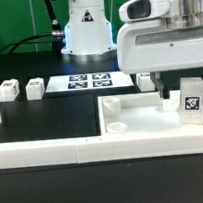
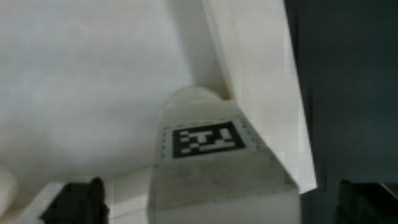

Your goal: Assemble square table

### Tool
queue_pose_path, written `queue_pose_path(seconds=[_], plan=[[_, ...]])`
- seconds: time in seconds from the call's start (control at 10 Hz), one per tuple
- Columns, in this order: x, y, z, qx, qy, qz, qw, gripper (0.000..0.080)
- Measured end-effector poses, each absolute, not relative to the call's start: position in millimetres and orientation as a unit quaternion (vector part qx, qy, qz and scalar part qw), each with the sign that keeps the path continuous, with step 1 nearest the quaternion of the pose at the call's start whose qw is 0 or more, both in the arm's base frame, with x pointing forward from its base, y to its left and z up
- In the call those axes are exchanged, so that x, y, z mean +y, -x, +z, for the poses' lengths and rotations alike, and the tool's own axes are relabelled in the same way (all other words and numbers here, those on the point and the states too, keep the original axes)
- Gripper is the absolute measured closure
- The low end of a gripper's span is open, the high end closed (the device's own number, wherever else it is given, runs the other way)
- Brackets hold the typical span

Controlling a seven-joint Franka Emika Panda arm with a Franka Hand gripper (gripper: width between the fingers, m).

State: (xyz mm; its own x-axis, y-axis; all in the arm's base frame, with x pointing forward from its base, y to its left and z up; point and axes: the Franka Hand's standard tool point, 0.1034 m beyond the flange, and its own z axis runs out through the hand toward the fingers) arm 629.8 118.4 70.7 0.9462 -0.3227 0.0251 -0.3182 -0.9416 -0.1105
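The white square table top (image 1: 141,114) lies on the black table at the exterior view's right, rim up. A white leg block (image 1: 193,101) with a black-white tag stands on it near its right corner. My gripper (image 1: 169,95) hangs just above the top, right beside this leg. In the wrist view the tagged leg (image 2: 210,140) lies between my two dark fingers (image 2: 80,202), with a gap on each side. The gripper (image 2: 222,205) is open. Two more leg blocks (image 1: 8,91) (image 1: 34,89) stand at the left; another (image 1: 146,81) sits behind the top.
The marker board (image 1: 88,82) lies flat in front of the robot base (image 1: 87,31). A long low white border wall (image 1: 54,149) runs along the front and turns up at the far left. The table top's raised rim (image 2: 249,60) runs close beside the leg.
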Motion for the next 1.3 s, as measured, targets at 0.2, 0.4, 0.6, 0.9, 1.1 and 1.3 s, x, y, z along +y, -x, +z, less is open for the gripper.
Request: queue_pose_path(seconds=[0.2, 0.4, 0.6, 0.9, 1.1, 1.3], plan=[[118.6, -629.7, 70.6, 0.181, 0.982, -0.020, 0.053, 0.0281], [118.1, -629.6, 70.3, 0.254, 0.965, -0.016, 0.054, 0.0506], [117.5, -629.6, 70.0, 0.297, 0.953, -0.014, 0.055, 0.0506], [114.8, -631.2, 70.9, 0.526, 0.848, 0.011, 0.063, 0.0506], [114.2, -631.5, 68.4, 0.661, 0.745, 0.041, 0.081, 0.0506], [116.2, -631.6, 68.4, 0.721, 0.687, 0.048, 0.078, 0.0506]])
